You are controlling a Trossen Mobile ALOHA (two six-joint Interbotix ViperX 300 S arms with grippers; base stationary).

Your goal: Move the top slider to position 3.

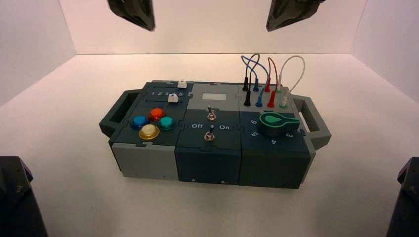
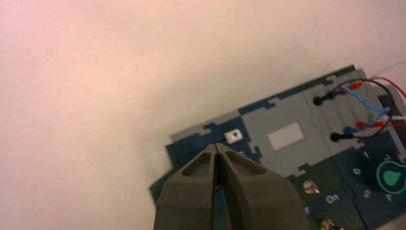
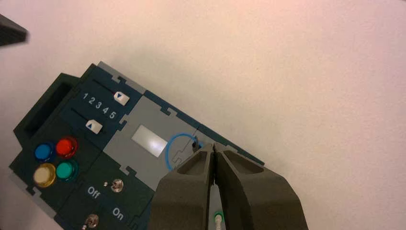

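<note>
The left gripper [image 2: 216,145], at the high view's top edge left of centre, has its fingertips pressed together, holding and touching nothing. It is the nearer one; the top slider [image 1: 182,84] lies below and rightward, upper left of centre, at 5. Its groove runs left-right, so the push should go left toward the 3 [image 3: 98,105]. The right gripper [image 3: 215,145] waits top right.

Red button [image 1: 156,114] beside blue button [image 1: 140,122]; green-marked knob [image 1: 276,123] beneath wires [image 1: 267,74].

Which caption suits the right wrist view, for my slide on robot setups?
Closed claw above a box with two white sliders and four coloured buttons.
</note>
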